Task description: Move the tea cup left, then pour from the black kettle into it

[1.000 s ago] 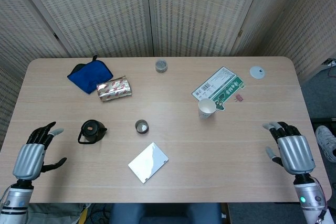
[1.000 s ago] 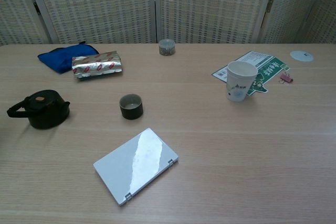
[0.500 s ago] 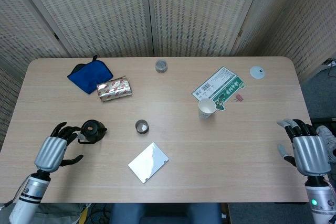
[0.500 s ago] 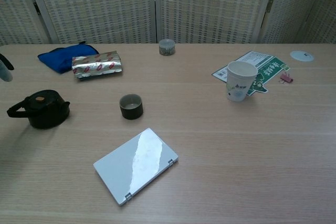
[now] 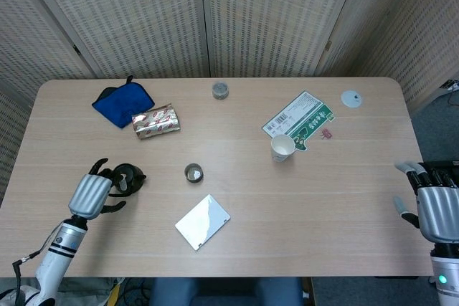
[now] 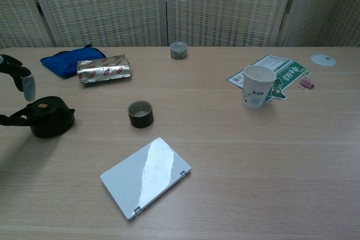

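Observation:
The black kettle (image 5: 129, 177) stands at the table's near left; in the chest view the kettle (image 6: 50, 117) has its handle pointing left. The small dark tea cup (image 5: 193, 173) stands upright to its right, and the chest view shows the tea cup (image 6: 140, 114) untouched. My left hand (image 5: 92, 193) is right beside the kettle's handle, fingers spread around it; I cannot tell whether they touch. Only its fingertips (image 6: 22, 80) show in the chest view. My right hand (image 5: 436, 209) hangs past the table's near right edge, fingers apart, holding nothing.
A silver flat case (image 5: 203, 221) lies just in front of the tea cup. Farther back are a blue cloth (image 5: 122, 104), a foil packet (image 5: 155, 121) and a small tin (image 5: 220, 90). A paper cup (image 5: 282, 147) stands by a green-white packet (image 5: 299, 120).
My left hand has moved right and forward, from the table's left edge up to the kettle's handle. My right hand has drawn back to the right, off the table.

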`<state>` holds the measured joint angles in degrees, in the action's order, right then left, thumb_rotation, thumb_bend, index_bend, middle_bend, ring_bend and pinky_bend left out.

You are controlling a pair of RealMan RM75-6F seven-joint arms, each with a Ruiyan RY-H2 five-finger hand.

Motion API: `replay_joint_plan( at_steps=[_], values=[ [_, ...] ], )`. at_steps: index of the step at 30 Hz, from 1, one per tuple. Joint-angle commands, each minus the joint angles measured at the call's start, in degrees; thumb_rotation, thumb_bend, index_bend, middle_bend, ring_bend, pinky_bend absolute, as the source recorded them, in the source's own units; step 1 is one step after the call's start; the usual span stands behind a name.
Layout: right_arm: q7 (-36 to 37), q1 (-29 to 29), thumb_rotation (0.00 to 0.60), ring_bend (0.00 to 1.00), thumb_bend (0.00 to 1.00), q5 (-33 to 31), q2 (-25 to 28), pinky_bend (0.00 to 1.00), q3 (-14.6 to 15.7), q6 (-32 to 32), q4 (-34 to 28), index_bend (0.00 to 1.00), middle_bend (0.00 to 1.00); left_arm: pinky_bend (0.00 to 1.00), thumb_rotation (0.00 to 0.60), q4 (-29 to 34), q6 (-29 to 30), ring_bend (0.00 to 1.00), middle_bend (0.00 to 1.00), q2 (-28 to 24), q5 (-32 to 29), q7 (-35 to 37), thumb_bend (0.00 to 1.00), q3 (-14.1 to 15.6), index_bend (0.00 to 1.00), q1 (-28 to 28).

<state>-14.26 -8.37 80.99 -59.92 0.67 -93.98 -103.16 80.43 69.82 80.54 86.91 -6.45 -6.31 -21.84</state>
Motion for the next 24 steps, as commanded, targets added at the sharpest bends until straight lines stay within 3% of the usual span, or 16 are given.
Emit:
replay_joint_plan(
  at_steps=[1, 9, 24],
  values=[
    [0.22, 0.36, 0.6, 0.19, 0.26, 0.05, 0.15, 0.3, -0.34, 0.32, 0.08, 0.26, 0.26, 0.12, 0.599, -0.34, -0.81, 0.4, 0.44, 0.87, -1.17, -0.61, 0.17, -0.54, 0.56, -0.79],
    [1.18, 1.66, 0.6, 0.19, 0.26, -0.03, 0.62, 0.3, -1.63, 0.84, 0.53, 0.26, 0.25, 0.13, 0.517, -1.62, -3.2, 0.41, 0.44, 3.98, -4.57, -3.41, 0.17, -1.77, 0.57, -3.11],
    [2.94, 3.63, 0.6, 0.19, 0.26, 0.03, 1.18, 0.3, -3.26, 1.59, 1.32, 0.26, 0.25, 0.13, 0.502, -5.44, -6.5, 0.42, 0.45, 7.32, -10.61, -9.11, 0.17, -2.67, 0.57, -5.83]
  ],
)
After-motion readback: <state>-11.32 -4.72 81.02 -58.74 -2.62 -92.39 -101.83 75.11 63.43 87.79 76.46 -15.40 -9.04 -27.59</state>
